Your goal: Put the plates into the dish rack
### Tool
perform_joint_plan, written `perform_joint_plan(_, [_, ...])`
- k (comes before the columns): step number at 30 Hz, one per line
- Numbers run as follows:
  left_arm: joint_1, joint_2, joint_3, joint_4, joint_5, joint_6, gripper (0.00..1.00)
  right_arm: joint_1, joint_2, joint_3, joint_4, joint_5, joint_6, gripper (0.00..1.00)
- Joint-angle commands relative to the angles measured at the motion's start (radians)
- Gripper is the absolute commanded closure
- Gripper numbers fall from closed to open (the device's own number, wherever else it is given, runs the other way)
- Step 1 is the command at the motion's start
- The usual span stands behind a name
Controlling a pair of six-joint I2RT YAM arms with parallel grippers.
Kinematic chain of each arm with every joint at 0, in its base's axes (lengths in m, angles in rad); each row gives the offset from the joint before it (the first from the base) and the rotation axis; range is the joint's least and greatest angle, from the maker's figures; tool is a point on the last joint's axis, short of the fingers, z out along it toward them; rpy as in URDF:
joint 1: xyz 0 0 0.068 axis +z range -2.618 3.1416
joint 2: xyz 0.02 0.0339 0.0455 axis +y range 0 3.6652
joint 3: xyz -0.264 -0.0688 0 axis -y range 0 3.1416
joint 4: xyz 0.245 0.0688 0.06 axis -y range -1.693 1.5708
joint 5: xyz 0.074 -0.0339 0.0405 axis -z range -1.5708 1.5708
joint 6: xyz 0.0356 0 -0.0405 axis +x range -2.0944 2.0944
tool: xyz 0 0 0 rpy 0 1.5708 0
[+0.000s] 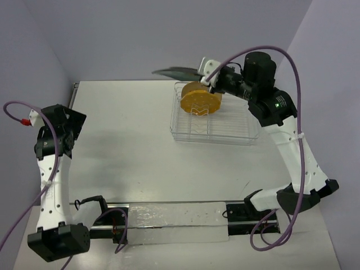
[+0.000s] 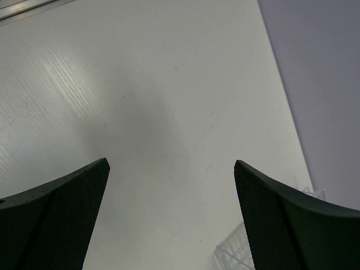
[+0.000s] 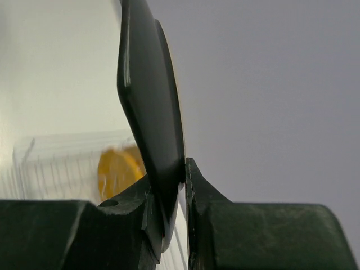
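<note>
The plain dark teal round plate hung past the silver wire dish rack's far-left corner.
The right end effector pinched its rim; the rack sat below, nearer the arms.

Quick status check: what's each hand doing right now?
Left hand: open, holding nothing.
Right hand: closed on the dark teal plate.

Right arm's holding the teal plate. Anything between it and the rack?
Only the yellow plate and the tan-brown one behind it, standing upright in the far-left part of the dish rack, close to the teal plate gripped by the right pincer. Nothing else visible stands in the way of the rack's other slots.
</note>
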Motion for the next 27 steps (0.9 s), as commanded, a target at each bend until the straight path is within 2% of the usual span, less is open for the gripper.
perform_joint_plan(1, [0.0, 0.083, 0.032, 0.087, -0.001, 0.039, 0.01, -0.061, 0.029, 0.06, -0.311, 0.031, -0.459, 1.0])
perform_joint_plan(6, [0.0, 0.231, 0.088, 0.156, -0.001, 0.012, 0.01, -0.079, 0.14, 0.146, -0.44, 0.238, -0.542, 1.0])
perform_joint_plan(11, [-0.001, 0.368, 0.187, 0.155, -0.029, 0.001, 0.01, -0.08, 0.222, 0.179, -0.473, 0.315, -0.566, 1.0])
perform_joint_plan(18, [0.0, 0.458, 0.226, 0.171, -0.014, 0.007, 0.01, -0.071, 0.337, 0.206, -0.423, 0.409, -0.462, 1.0])
perform_joint_plan(27, [-0.001, 0.492, 0.195, 0.187, -0.036, 0.026, 0.01, -0.027, 0.393, 0.167, -0.363, 0.508, -0.362, 1.0])
